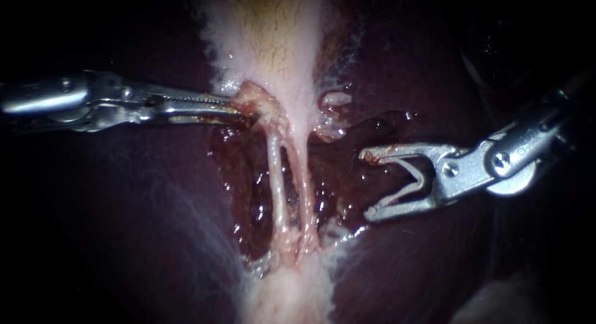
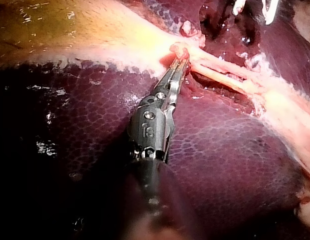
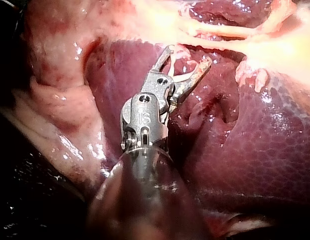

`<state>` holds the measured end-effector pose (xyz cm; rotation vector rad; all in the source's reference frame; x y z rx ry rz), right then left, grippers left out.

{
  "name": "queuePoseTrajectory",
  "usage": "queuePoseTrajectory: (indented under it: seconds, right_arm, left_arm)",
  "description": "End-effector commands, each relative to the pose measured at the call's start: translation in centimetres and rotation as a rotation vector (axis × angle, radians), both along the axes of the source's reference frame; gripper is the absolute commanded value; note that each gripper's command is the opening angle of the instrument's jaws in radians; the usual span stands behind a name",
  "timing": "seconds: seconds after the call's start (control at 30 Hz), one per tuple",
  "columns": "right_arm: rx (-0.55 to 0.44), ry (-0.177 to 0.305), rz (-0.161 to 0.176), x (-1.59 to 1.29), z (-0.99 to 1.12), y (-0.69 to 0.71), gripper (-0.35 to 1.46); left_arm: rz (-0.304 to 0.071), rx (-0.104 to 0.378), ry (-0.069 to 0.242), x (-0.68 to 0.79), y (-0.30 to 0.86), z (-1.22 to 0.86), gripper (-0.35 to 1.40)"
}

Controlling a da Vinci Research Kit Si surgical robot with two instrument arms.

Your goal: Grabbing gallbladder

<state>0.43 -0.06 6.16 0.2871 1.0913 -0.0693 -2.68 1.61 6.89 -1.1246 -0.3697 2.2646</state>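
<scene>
- Dark liver [image 1: 124, 225] lies behind everything.
- The left tool [image 1: 245, 112] clamps the gallbladder [image 1: 273, 45] neck; hard pulling could tear it.
- The right tool [image 1: 366, 184], gaping, might snag the tubes [image 1: 276, 187].

Liver [image 2: 220, 150]: dark maroon with a fine honeycomb mottling.
Gallbladder [image 1: 273, 45]: pale pink-white, ochre-yellow at centre.
Tubes [image 1: 275, 175]: cream-pink and glossy.
Left instrument [image 1: 239, 108]: bright silver metal with reddish smears along its edge.
Right instrument [image 1: 366, 184]: bright silver metal.
</scene>
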Motion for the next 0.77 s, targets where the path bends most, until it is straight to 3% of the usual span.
queuePoseTrajectory:
  seconds: [0.03, 0.23, 0.37, 0.77]
  right_arm:
    - [0.000, 0.000, 0.000, 0.00, 0.00, 0.00, 0.50]
    - [0.000, 0.000, 0.000, 0.00, 0.00, 0.00, 0.50]
    - [0.000, 0.000, 0.000, 0.00, 0.00, 0.00, 0.50]
    - [0.000, 0.000, 0.000, 0.00, 0.00, 0.00, 0.50]
  left_arm:
    - [0.007, 0.007, 0.000, 0.00, 0.02, -0.07, -0.35]
    - [0.013, 0.039, -0.012, 0.08, 0.18, -0.62, -0.35]
    - [-0.002, 0.040, -0.036, 0.12, 0.23, -0.84, -0.35]
    - [-0.004, 0.038, -0.037, 0.13, 0.22, -0.84, -0.35]
